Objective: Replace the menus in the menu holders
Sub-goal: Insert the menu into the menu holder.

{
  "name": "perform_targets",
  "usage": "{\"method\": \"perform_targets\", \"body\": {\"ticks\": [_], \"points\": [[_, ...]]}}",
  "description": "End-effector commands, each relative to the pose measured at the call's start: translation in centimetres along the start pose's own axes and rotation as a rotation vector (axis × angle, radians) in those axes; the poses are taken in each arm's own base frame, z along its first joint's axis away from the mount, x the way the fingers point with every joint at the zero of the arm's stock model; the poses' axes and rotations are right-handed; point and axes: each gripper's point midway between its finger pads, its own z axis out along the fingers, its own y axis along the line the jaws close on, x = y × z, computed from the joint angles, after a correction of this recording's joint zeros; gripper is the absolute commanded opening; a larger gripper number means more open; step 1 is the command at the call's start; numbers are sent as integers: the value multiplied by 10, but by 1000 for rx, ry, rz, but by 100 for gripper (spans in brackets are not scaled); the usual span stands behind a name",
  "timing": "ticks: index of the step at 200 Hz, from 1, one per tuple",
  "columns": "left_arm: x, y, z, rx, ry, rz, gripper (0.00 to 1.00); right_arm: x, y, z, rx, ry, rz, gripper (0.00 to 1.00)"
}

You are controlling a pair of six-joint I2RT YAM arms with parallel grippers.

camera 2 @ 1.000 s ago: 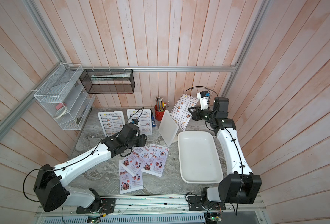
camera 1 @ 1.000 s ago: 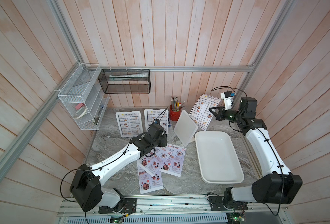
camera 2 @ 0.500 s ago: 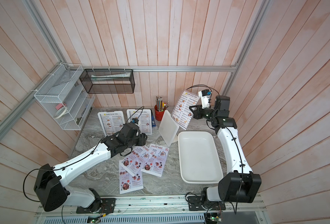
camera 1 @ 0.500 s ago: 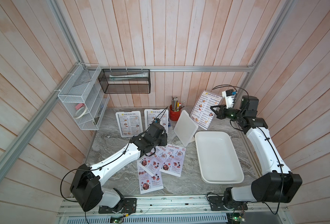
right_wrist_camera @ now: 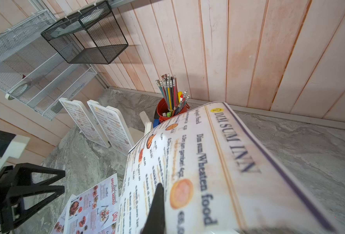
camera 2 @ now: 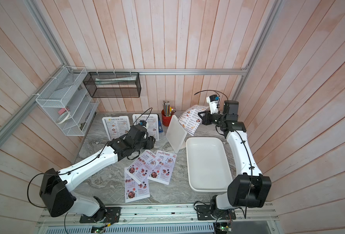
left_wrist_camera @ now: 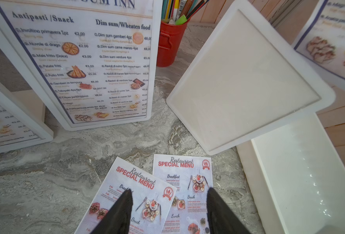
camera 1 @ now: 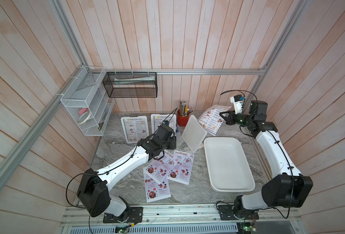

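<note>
**Right gripper** (camera 1: 222, 117): closed flat on a DIM SUM INN menu (camera 1: 211, 120), held in the air on the tray side of the red pencil cup (camera 1: 181, 120). The sheet bows and droops from the pinch.

**Empty holder** (camera 1: 194, 133): stands tilted just beside the cup, face blank, near the held sheet. Whether they touch cannot be told.

**Filled holders** (camera 1: 134, 129): two, on the cup's other side, each with a DIM SUM INN sheet in place.

**Left gripper** (left_wrist_camera: 168, 191): jaws at a middling gap, holding nothing. It is poised over the SPECIAL MENU sheets (camera 1: 168, 170), which lie fanned and overlapping on the table in front of the cup.

**Assessment:** one holder of three is cleared. The step in hand appears to be disposing of the drawn sheet, probably into the white tray (camera 1: 228, 164).

**Recommendations:**
- Keep the pinch firm.
- Carry the limp sheet high enough that its trailing edge clears the empty holder — a light stand, apt to tip.
- Release only once the sheet lies flat.
- The left gripper should take the top sheet alone, by a free edge — overlapping sheets invite a double pick.
</note>
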Motion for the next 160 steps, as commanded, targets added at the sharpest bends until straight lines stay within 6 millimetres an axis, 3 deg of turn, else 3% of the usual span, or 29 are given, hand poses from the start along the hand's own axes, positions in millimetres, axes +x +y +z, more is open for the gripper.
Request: {"method": "perform_targets", "body": {"ticks": [1, 35, 160], "points": [[-5, -1, 2, -3, 8, 19, 61, -15, -10, -8, 39, -42, 1, 0], [-6, -2, 1, -3, 8, 22, 61, -20, -10, -12, 18, -64, 13, 0], [-6, -1, 0, -3, 10, 20, 61, 1, -5, -5, -44, 7, -19, 0]]}}
